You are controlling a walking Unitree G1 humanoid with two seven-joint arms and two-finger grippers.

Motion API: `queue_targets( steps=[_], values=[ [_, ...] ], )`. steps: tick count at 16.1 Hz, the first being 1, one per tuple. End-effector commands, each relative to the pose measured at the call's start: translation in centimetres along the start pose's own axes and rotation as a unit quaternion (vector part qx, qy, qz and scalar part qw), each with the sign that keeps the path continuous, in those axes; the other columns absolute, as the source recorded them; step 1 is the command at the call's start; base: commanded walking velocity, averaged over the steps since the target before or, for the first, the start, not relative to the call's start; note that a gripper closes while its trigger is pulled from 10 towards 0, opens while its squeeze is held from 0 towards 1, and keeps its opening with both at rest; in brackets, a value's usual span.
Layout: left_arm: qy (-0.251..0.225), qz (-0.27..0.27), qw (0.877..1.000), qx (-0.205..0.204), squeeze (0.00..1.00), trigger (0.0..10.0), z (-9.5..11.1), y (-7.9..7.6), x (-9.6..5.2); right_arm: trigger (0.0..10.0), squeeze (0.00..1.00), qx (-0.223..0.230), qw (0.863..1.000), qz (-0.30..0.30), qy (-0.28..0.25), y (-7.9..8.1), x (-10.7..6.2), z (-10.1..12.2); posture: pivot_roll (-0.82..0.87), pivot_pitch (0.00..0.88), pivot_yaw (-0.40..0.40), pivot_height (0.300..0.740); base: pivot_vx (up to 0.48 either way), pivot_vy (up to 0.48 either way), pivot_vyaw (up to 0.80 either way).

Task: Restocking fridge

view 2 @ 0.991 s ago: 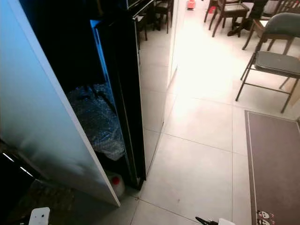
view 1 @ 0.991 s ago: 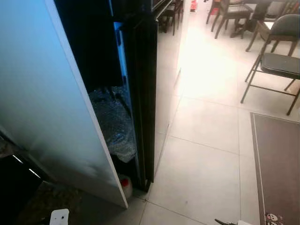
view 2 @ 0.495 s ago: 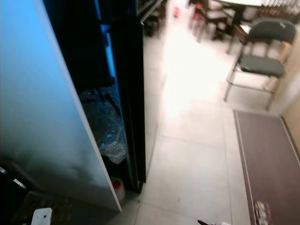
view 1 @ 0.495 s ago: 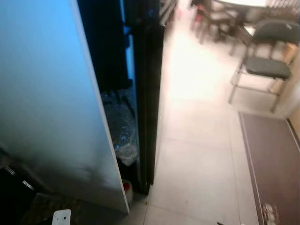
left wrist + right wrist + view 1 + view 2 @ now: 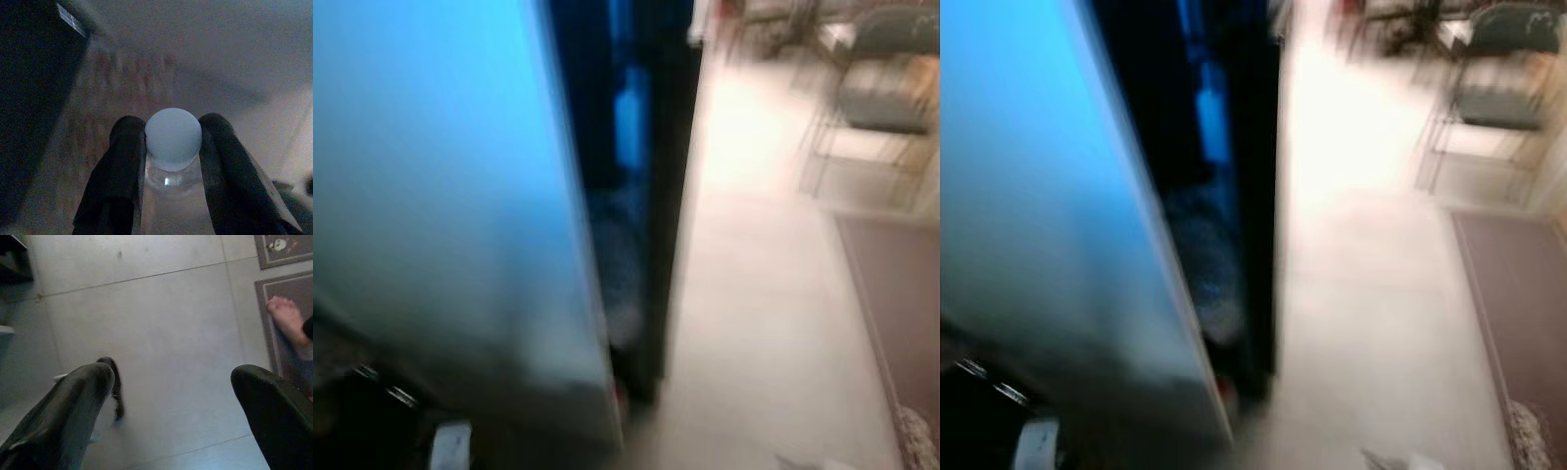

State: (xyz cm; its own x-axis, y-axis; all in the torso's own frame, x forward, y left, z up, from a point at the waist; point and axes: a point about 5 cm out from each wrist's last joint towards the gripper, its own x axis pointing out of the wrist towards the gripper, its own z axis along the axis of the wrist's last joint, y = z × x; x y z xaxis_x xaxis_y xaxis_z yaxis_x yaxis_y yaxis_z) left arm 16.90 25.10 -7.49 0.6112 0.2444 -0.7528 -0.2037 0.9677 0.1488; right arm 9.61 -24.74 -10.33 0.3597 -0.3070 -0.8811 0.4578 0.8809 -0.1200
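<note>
Bottle [image 5: 172, 147] w/ white cap clamped in left claw [image 5: 171, 161]; right claw [image 5: 181, 401] apart over floor [image 5: 161, 308], fridge door [image 5: 431, 196] blurred.

**Door panel crowding my left, floor open on my right**

A pale door panel [image 5: 440, 196] is blocking my left side. A narrow dark gap [image 5: 617, 147] is separating it from the black fridge edge [image 5: 666, 196]. Tiled floor [image 5: 764, 313] is lying open to my right, with a mat [image 5: 901, 304], a chair [image 5: 1494, 93] and a person's bare foot [image 5: 288, 318] bordering it.
</note>
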Motion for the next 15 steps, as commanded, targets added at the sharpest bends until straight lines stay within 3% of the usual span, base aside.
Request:
queue_targets(
  steps=[1, 7, 13, 14, 15],
  values=[
    [0.016, 0.01, 1.0, 0.006, 0.0, 10.0, -0.9, 0.8, -0.2, 10.0, 0.0, 0.005, 1.0, 0.014, -0.008, 1.1, 0.1, 0.5, -0.03, 0.0, 0.051, 0.74, 0.0, 0.251, -0.56],
    [0.014, 0.007, 1.0, 0.011, 0.0, 10.0, -0.7, 0.3, -0.1, 10.0, 0.0, 0.013, 1.0, 0.007, -0.025, 1.0, 0.0, 0.8, -0.03, 0.0, 0.053, 0.74, 0.0, 0.0, 0.0],
    [0.013, 0.011, 1.0, 0.012, 0.0, 10.0, -0.5, 0.3, -0.1, 10.0, 0.0, 0.017, 0.991, 0.004, -0.133, 1.0, -0.3, 2.6, -0.04, 0.0, 0.054, 0.74, 0.0, 0.0, 0.0],
    [0.013, 0.012, 1.0, 0.012, 0.0, 10.0, -0.5, 0.4, -0.1, 10.0, 0.0, 0.007, 0.96, 0.012, -0.279, 1.8, -1.1, 10.8, -0.05, 0.0, 0.056, 0.74, 0.0, 0.0, 0.0],
    [0.013, 0.012, 1.0, 0.013, 0.0, 10.0, -0.4, 0.5, -0.1, 10.0, 0.0, -0.004, 0.934, 0.02, -0.356, 2.1, -2.3, 15.5, -0.06, 0.0, 0.06, 0.74, 0.0, 0.0, 0.0]
  ],
)
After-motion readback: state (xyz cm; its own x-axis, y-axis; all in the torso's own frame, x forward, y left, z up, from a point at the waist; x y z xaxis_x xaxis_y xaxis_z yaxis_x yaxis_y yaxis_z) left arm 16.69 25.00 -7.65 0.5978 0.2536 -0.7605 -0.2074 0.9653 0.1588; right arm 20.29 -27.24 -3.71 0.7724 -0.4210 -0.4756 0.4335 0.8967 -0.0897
